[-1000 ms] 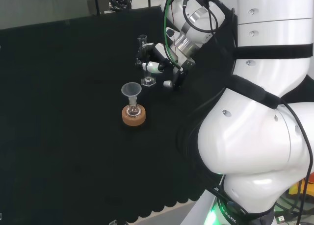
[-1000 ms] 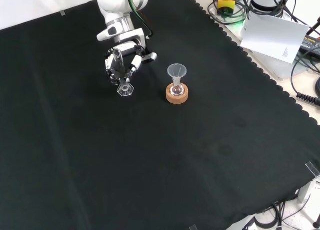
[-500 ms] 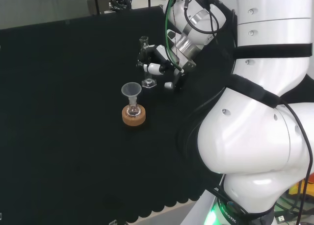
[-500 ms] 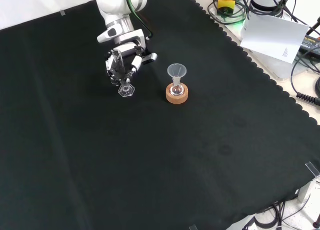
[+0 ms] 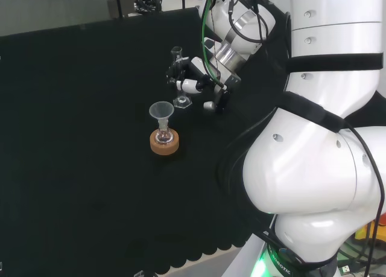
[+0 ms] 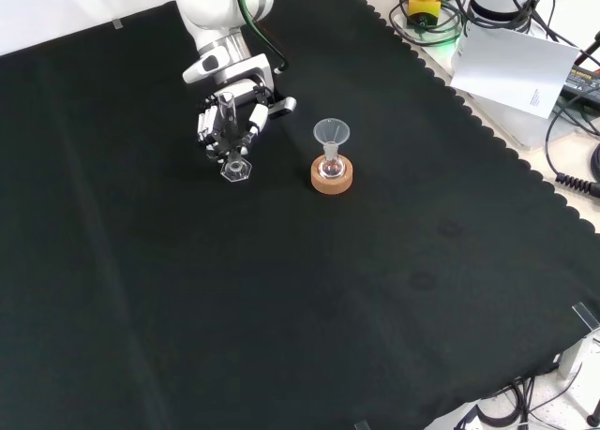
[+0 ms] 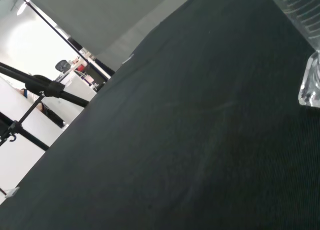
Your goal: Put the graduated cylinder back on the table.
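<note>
Hand [image 6: 228, 123] fingers curled round graduated cylinder [image 6: 231, 141], upright, hexagonal foot on cloth [image 6: 281, 289], left of funnel [image 6: 330, 131] in front view. Clear, light, likely fragile, slippery; grip mid-tube.

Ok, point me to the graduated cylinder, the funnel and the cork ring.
graduated cylinder [image 6: 236, 169]: front view, on its hexagonal base on the cloth.
funnel [image 5: 161, 111]: head view, on the wide cone at its top.
cork ring [image 6: 332, 179]: front view, on its outer side wall.
</note>
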You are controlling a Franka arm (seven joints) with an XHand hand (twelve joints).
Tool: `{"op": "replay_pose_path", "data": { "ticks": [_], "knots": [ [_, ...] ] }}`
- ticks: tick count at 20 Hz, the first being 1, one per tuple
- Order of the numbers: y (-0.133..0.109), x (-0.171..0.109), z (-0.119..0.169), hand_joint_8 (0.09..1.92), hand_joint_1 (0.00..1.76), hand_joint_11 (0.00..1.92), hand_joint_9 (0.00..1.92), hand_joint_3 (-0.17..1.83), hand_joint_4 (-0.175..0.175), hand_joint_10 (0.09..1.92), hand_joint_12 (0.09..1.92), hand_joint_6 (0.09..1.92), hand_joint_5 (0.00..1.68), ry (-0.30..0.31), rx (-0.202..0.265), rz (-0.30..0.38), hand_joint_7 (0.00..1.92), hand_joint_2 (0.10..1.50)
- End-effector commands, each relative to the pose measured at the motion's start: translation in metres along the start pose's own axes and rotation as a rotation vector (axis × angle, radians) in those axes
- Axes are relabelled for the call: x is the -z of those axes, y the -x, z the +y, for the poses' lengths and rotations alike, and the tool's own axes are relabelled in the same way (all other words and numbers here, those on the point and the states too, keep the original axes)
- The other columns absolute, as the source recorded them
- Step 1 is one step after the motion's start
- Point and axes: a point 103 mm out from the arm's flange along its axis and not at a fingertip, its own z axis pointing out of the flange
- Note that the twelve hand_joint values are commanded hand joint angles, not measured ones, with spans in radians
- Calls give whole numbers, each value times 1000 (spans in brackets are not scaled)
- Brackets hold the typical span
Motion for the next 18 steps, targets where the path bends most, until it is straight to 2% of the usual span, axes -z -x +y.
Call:
{"op": "replay_pose_path", "data": {
  "ticks": [1, 10, 18],
  "knots": [
    [0, 2, -1, 577, 996, 752, 1141, -157, -25, 87, 1137, 726, 810, -26, -20, 15, 764, 1113],
    [-1, 10, 4, 567, 954, 661, 1072, -175, -34, 87, 1186, 685, 717, -13, -38, 43, 677, 1079],
    [-4, 16, 6, 581, 895, 582, 992, -175, -50, 87, 1229, 602, 527, -16, -40, 32, 555, 1024]
  ]
}}
